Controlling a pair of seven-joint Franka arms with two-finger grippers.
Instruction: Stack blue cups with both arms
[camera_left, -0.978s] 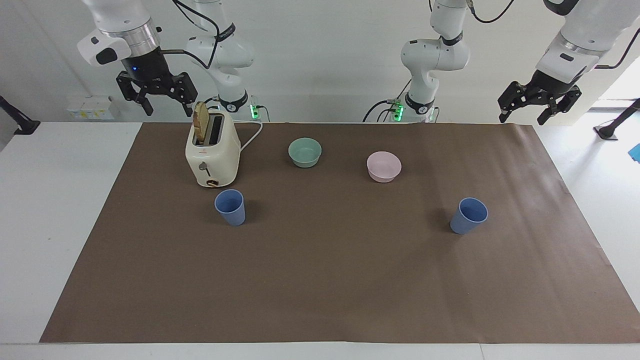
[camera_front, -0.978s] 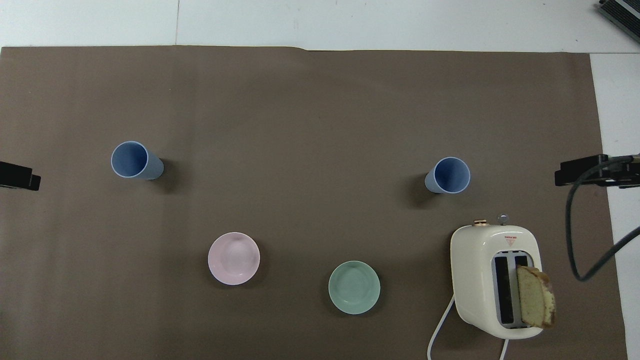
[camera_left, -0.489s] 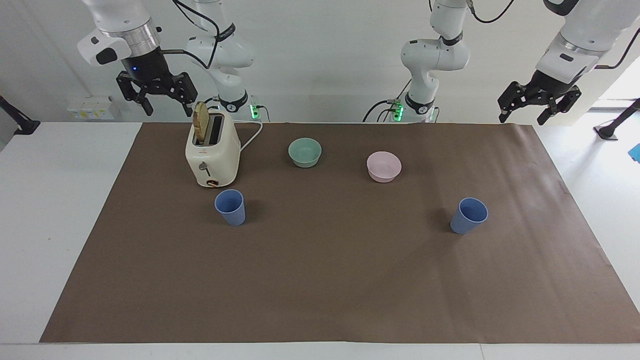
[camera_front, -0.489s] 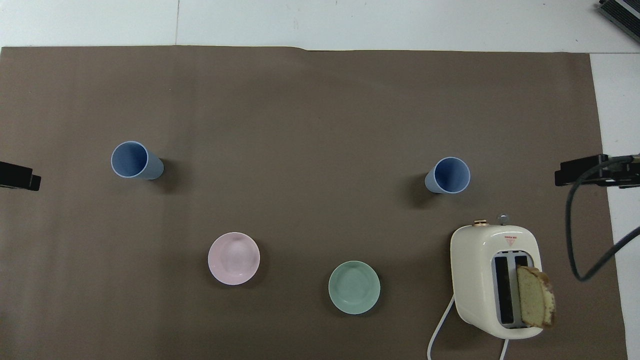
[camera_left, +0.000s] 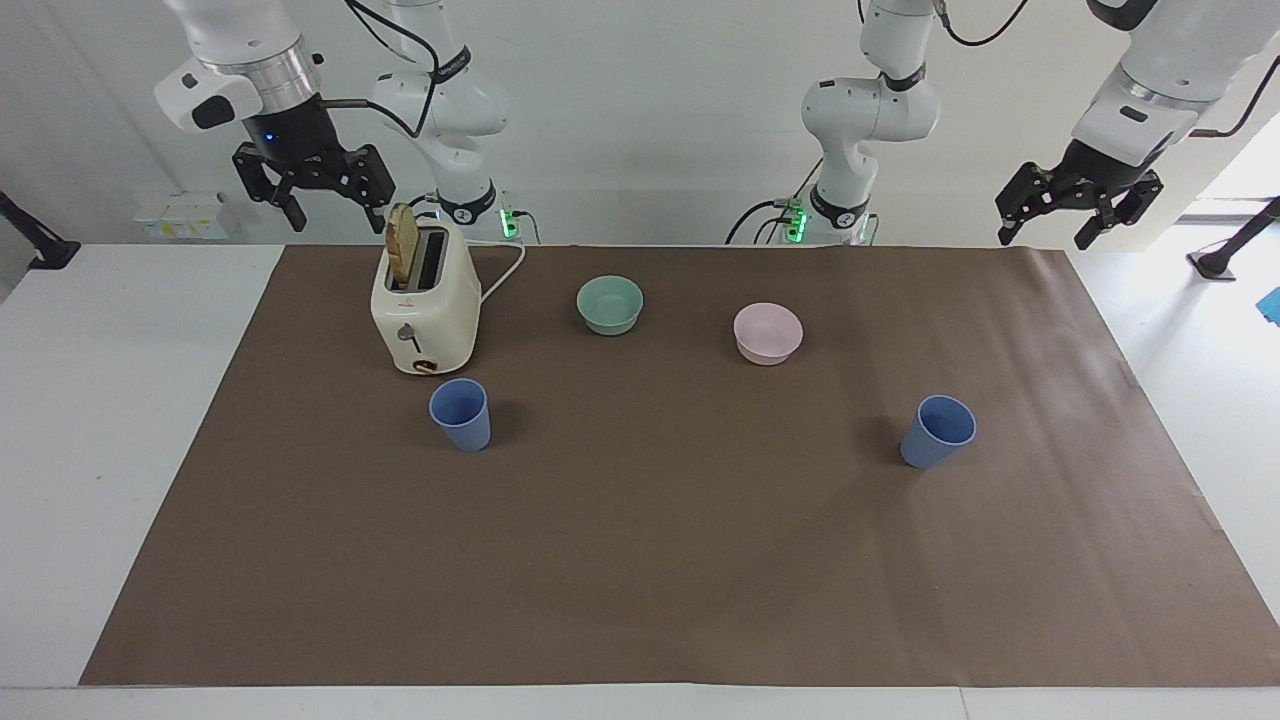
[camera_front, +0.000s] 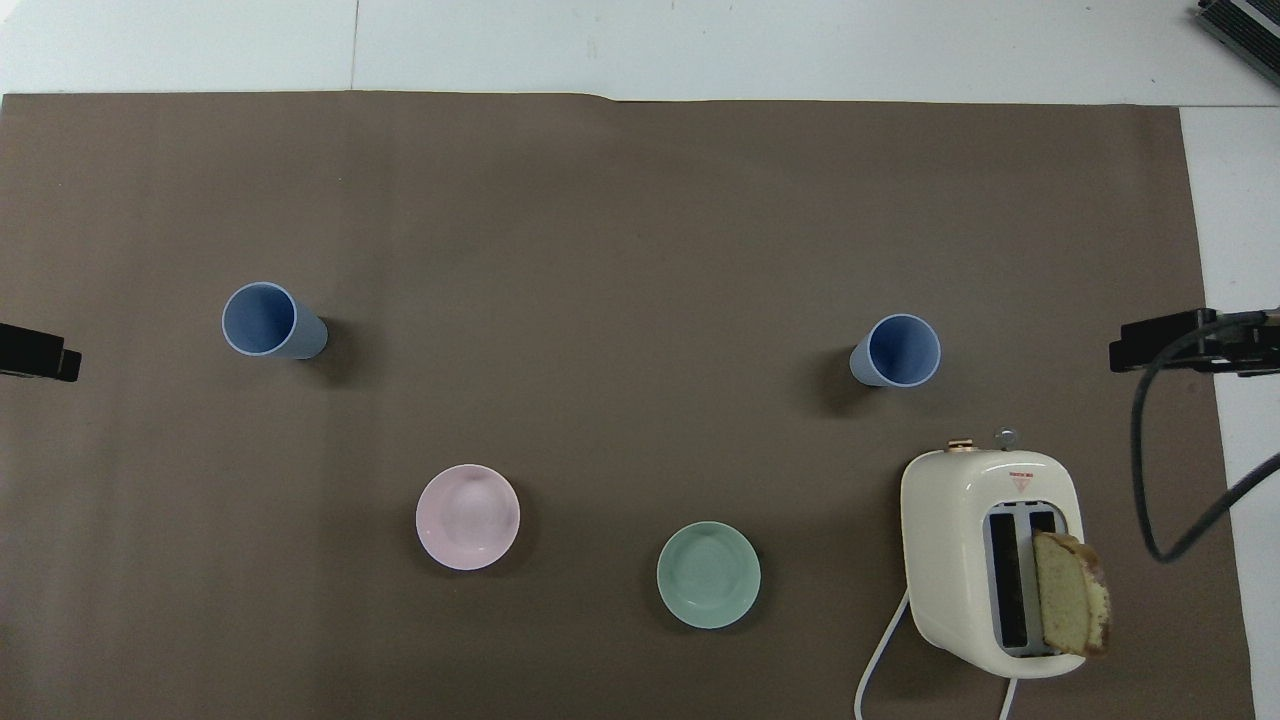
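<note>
Two blue cups stand upright on the brown mat, far apart. One cup (camera_left: 461, 413) (camera_front: 897, 351) stands beside the toaster, toward the right arm's end. The other cup (camera_left: 938, 431) (camera_front: 272, 320) stands toward the left arm's end. My right gripper (camera_left: 335, 218) hangs open and empty high above the mat's edge by the toaster; its tip shows in the overhead view (camera_front: 1190, 342). My left gripper (camera_left: 1045, 236) hangs open and empty above the mat's corner at its own end; a part of it shows in the overhead view (camera_front: 35, 352). Neither gripper touches a cup.
A cream toaster (camera_left: 425, 300) with a bread slice (camera_left: 402, 245) in one slot stands near the right arm. A teal-green bowl (camera_left: 610, 304) and a pink bowl (camera_left: 767, 332) sit nearer to the robots than the cups. Two small arm bases (camera_left: 840, 205) stand at the table's edge.
The right arm's wrist has not moved. The cups, the bowls and the left gripper have not visibly moved.
</note>
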